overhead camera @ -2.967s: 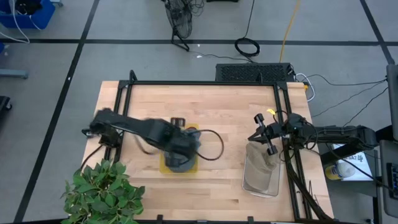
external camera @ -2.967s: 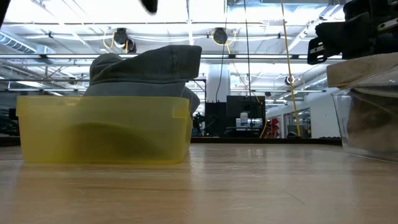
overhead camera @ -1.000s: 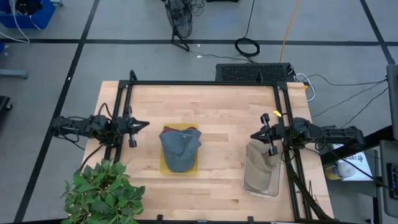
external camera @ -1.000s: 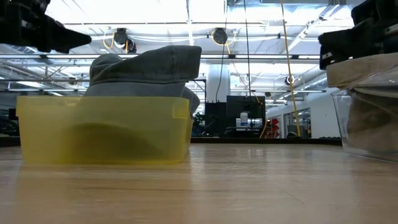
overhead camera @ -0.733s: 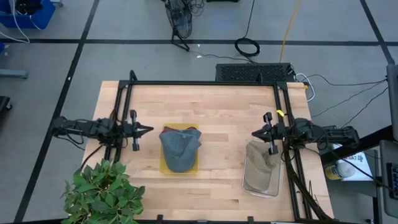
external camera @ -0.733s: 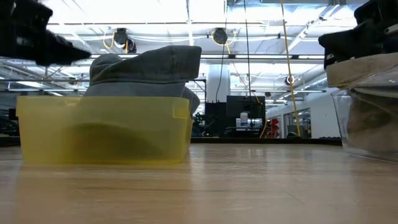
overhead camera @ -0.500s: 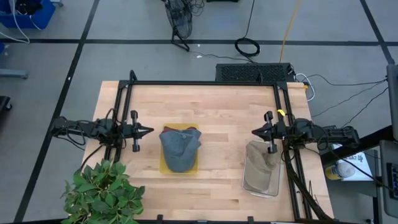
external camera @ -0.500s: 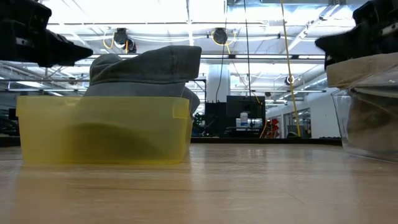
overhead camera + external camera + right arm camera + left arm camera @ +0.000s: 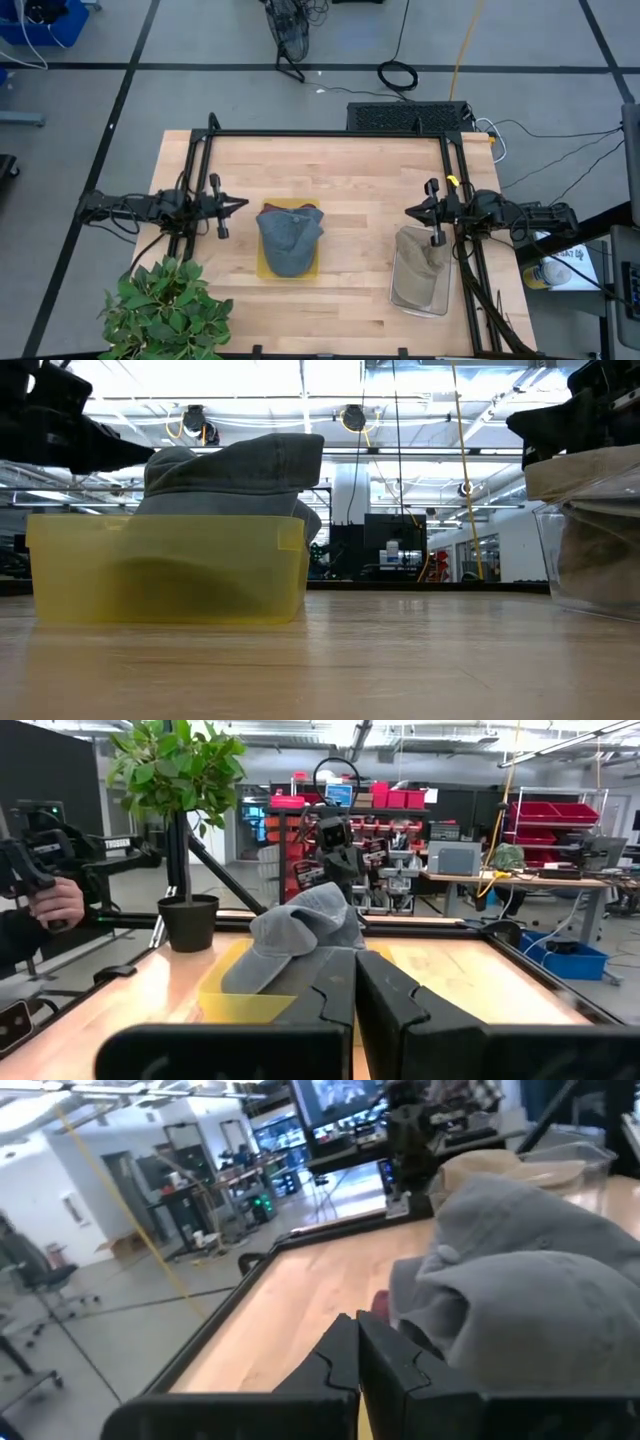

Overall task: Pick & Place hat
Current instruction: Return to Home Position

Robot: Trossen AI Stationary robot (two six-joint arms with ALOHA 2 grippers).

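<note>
A grey cap [image 9: 289, 238] lies in a shallow yellow tray [image 9: 266, 269] in the middle of the table; in the low view the grey cap [image 9: 235, 475] heaps above the yellow tray's wall [image 9: 165, 567]. A tan hat [image 9: 419, 251] sits in a clear bin [image 9: 420, 290] at the right. My left gripper [image 9: 238, 203], shut, hovers left of the tray, near the table's left edge. My right gripper [image 9: 410, 213], shut, hovers above the clear bin's far end. In the wrist views the left fingers [image 9: 357, 1348] and right fingers [image 9: 354, 982] are closed together.
A potted plant [image 9: 165, 310] stands at the table's near left corner. A black frame rail [image 9: 325, 134] runs along the far edge and both sides. Bare wood [image 9: 360, 250] lies between tray and bin. In the right wrist view a person's hand [image 9: 55, 904] holds a controller beyond the table.
My left gripper has moved from over the yellow tray back toward the table's left edge, and has closed. The cap, tray, tan hat and bin have not moved. My right arm has held almost still.
</note>
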